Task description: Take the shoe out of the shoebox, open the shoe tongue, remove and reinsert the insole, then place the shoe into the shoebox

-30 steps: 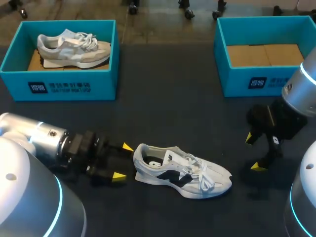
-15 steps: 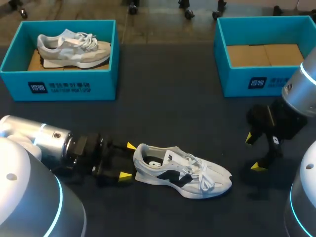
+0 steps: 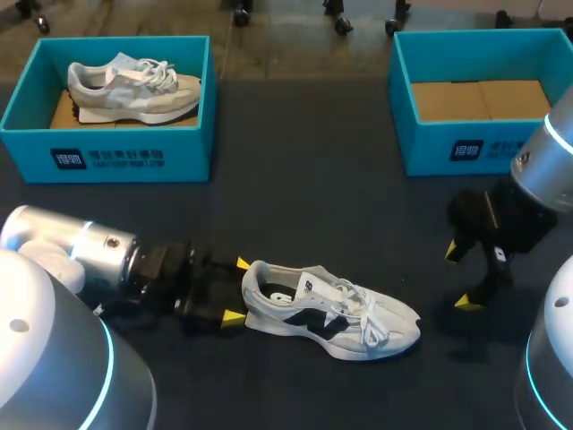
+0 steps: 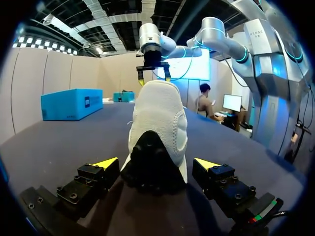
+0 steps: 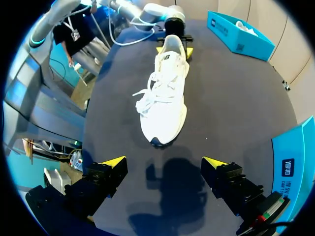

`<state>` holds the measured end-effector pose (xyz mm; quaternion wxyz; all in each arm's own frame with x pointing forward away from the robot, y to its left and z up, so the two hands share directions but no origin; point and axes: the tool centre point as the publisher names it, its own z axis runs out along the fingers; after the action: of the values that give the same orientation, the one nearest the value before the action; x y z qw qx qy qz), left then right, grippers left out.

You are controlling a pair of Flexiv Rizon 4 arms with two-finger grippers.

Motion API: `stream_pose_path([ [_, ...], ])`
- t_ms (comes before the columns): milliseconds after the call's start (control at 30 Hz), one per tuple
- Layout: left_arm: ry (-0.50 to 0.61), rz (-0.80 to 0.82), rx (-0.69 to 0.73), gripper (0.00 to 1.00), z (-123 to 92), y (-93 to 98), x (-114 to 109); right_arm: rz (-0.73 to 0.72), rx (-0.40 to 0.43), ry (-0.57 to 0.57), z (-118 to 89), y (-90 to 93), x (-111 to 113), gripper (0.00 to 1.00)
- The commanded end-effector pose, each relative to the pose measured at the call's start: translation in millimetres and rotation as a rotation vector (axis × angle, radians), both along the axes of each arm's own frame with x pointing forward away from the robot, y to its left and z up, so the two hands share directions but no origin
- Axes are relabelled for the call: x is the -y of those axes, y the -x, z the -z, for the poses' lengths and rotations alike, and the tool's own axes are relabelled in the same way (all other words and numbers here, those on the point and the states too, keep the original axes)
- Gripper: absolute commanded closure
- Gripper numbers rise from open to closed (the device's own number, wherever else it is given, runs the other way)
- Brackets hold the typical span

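Surface: dark matte table (image 3: pixel 304 188), bearing every item below.
Box, far left: left teal open-topped cardboard shoebox (image 3: pixel 107 159), brown card floor.
Box, far right: right teal open-topped cardboard shoebox (image 3: pixel 448 148), brown card floor in view.
Task shoe: white lace-up trainer with black side logo (image 3: pixel 331 309) (image 4: pixel 157 118) (image 5: pixel 165 98). It stands upright on the table at near centre, outside both boxes. The heel points left and the toe right, with the laces loose over the tongue.
Second shoe: grey-and-cream suede trainer (image 3: pixel 134 90), lying inside the left teal open-topped cardboard shoebox, toe to the right.
Left gripper (image 3: pixel 238 289) (image 4: pixel 156 163): low at the trainer's heel. Fingers are spread, one yellow tip to each side of the heel, and the left wrist view shows a gap on both sides.
Right gripper (image 3: pixel 458 276) (image 5: pixel 164 162): near right, fingers spread and holding nothing, apart from the white trainer's toe, which lies ahead of it.
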<state>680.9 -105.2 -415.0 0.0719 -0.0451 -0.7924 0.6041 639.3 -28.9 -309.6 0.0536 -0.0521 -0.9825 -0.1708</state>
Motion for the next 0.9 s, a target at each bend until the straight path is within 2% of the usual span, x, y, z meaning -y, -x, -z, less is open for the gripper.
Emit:
stream_pose_path([
  [33,0.0,0.012,-0.001,0.0,2.9,-4.7,6.0,0.001,0.001,0.003,0.2,0.6,-0.6,0.0],
  [500,0.004,0.08,-0.014,0.0,9.4,-10.1,17.3,0.001,0.001,0.003,0.2,0.6,-0.6,0.0],
  [900,0.018,0.107,-0.029,0.0,8.3,-1.8,24.6,0.001,0.001,0.003,0.2,0.6,-0.6,0.0],
])
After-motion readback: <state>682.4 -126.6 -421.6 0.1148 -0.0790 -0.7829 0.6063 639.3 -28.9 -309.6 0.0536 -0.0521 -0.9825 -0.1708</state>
